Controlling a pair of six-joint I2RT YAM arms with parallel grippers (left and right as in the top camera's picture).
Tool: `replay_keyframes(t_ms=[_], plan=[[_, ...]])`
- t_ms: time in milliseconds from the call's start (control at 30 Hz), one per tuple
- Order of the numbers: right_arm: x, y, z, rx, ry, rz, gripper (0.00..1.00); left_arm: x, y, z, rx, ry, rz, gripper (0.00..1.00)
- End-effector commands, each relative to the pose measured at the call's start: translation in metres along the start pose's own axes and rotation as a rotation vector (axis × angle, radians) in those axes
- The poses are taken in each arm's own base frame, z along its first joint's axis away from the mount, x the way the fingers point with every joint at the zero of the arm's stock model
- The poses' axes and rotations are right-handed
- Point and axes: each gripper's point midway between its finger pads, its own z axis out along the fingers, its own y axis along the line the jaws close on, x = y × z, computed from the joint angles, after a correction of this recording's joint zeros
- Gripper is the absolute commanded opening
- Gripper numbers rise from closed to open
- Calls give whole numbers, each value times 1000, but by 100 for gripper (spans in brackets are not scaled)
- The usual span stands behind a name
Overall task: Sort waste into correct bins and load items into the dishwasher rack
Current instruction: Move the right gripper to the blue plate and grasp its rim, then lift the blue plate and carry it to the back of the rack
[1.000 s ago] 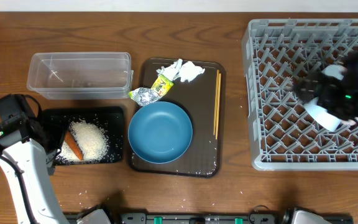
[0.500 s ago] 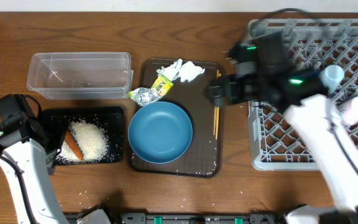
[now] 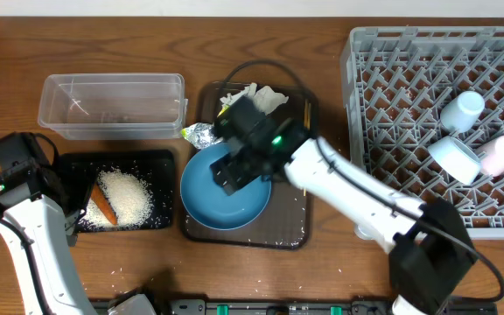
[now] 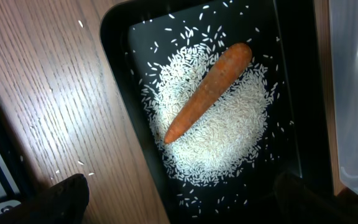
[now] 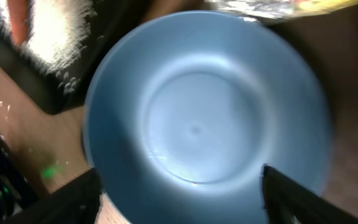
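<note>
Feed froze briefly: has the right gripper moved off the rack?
Yes. The right gripper has swung left, away from the rack, and now hovers open over the bowl on the tray.

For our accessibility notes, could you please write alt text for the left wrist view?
An orange carrot lies diagonally on a heap of white rice inside a shallow black tray on a wooden table. The left gripper, open, shows dark fingertips at the bottom corners.

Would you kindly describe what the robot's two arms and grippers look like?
The left arm and right arm have smooth white links and black joints. The left gripper and right gripper are black and blocky. A green light glows on the right wrist, and a thin black cable loops from it.
</note>
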Motion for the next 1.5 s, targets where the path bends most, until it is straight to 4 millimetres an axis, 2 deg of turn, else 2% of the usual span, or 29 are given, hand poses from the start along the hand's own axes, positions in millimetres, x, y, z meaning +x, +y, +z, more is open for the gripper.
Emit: replay_keyframes(t_ms=[0,167,267,433,600,867,967,1033,1133,1233,1367,1467], plan=[[-1,16,6,70,-20,-83,70,-2,0,-1,-3,-1,-17,98],[14,33,28,140,14,-168,60,-2,0,-1,-3,-1,-17,98],[24,47,47,129,40,-211,59,-2,0,-1,-3,-1,-17,98],[41,59,74,118,90,-243,60,-2,0,-1,-3,-1,-18,98],[55,61,91,127,137,-236,57,-2,0,-1,-3,-1,-17,98],[62,58,99,134,164,-213,35,-2,0,-1,-3,-1,-17,98],[60,59,98,134,158,-193,10,-2,0,-1,-3,-1,-17,98],[56,61,94,133,153,-190,1,-2,0,-1,-3,-1,-17,98],[39,65,77,132,135,-181,1,-2,0,-1,-3,-1,-17,98],[11,67,48,132,102,-173,1,-2,0,-1,-3,-1,-17,98],[-32,51,-5,172,38,-129,1,-2,0,-1,-3,-1,-18,98],[-62,24,-55,200,-16,-61,1,-2,0,-1,-3,-1,-18,98]])
